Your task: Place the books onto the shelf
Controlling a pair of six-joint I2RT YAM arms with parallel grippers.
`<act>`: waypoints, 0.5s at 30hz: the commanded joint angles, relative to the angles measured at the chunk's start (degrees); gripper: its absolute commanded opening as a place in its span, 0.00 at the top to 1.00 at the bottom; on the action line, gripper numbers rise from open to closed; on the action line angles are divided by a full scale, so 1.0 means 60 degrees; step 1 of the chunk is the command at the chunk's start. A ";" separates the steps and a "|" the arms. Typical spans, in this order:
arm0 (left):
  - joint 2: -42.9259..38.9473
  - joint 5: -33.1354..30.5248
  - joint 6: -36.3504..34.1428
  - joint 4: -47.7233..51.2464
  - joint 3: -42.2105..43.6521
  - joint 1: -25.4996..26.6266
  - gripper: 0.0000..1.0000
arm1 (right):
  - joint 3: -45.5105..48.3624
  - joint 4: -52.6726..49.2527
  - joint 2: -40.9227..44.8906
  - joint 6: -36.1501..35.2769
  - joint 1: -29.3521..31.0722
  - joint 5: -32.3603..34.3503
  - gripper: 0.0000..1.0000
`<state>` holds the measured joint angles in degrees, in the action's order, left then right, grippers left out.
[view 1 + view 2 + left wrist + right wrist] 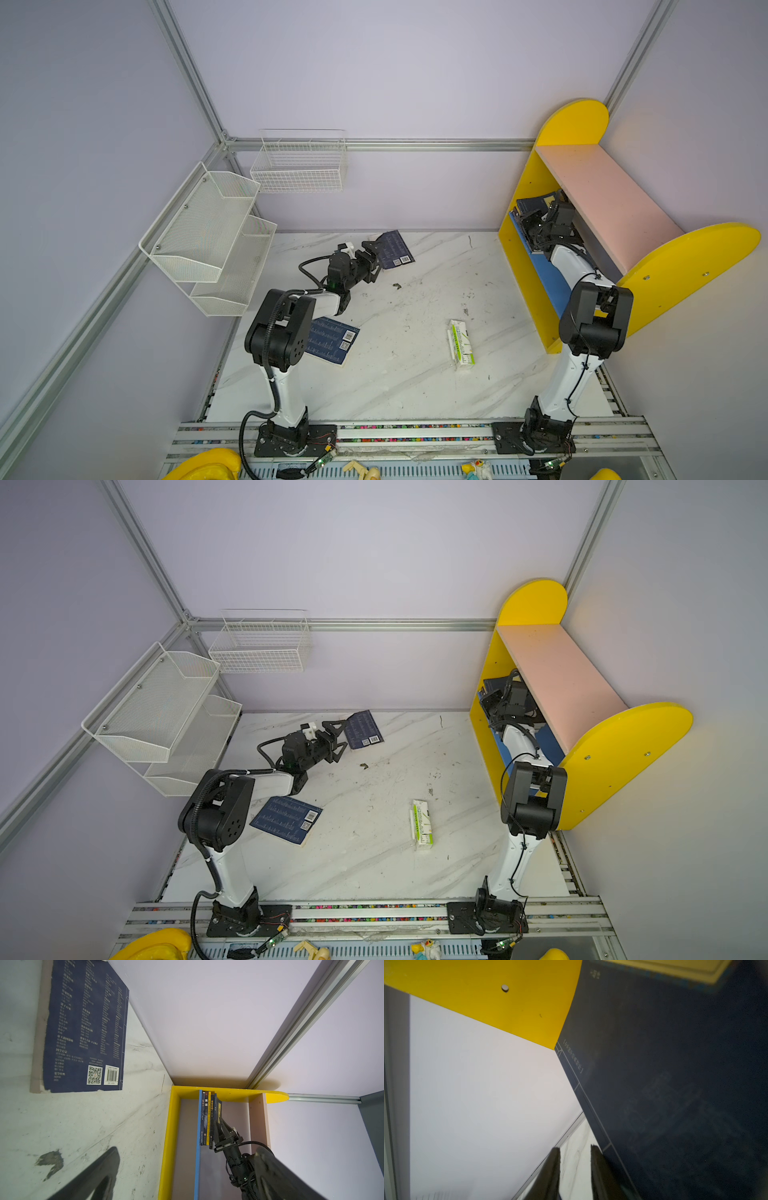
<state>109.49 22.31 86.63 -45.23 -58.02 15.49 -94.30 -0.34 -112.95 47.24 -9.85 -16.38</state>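
The shelf (611, 203) (561, 679) stands at the right of the table, with yellow end panels and a pink upper board. Several books (534, 203) (206, 1118) stand upright on its blue lower board. My right gripper (525, 219) (219, 1121) is inside the shelf beside a leaning navy book (675, 1084). Its jaws stand narrowly open (575, 1147), with nothing between them. One navy book (392, 249) (83, 1028) lies flat at the table's far middle. My left gripper (374, 262) (338, 737) hovers wide open just beside it. Another navy book (332, 340) (286, 818) lies near the left arm's elbow.
A green-and-white carton (461, 345) (423, 825) lies on the marble table (415, 386) right of the middle. A white mesh rack (208, 241) and a white wire basket (299, 166) hang at the back left. The rail with both arm bases runs along the front edge.
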 commanded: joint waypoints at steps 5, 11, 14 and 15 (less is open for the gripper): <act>-0.0217 -0.0052 0.0166 -0.0556 0.0233 -0.0055 0.01 | -0.0528 -0.0122 -0.0232 -0.0198 0.0015 0.0448 0.71; -0.0231 -0.0057 0.0160 -0.0619 0.0280 -0.0058 0.00 | -0.0534 -0.0183 -0.0221 -0.0190 0.0010 0.0733 0.71; -0.0235 -0.0055 0.0167 -0.0653 0.0280 -0.0076 0.00 | -0.0456 -0.0185 -0.0197 -0.0203 -0.0004 0.0848 0.71; -0.0242 -0.0039 0.0166 -0.0656 0.0288 -0.0076 0.00 | -0.0455 -0.0187 -0.0192 -0.0213 -0.0007 0.0876 0.71</act>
<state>109.49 22.28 87.50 -45.91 -58.02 15.49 -96.14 -1.17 -113.97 46.98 -9.52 -13.74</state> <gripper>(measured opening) 0.995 0.293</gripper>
